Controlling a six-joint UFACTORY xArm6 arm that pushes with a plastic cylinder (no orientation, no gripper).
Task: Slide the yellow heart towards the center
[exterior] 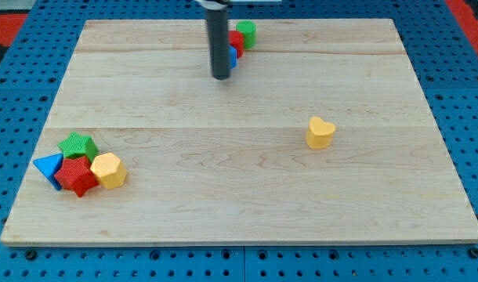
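The yellow heart [320,132] lies on the wooden board [239,188], right of the middle. My tip [221,77] stands near the view's top, left of centre, well up and to the left of the heart. Just behind the rod, partly hidden by it, sit a green block [246,32], a red block [236,41] and a blue block [233,56].
At the view's lower left a cluster holds a green star [77,145], a blue triangle [48,167], a red star [77,175] and a yellow hexagon [108,170]. A blue pegboard [19,94] surrounds the board.
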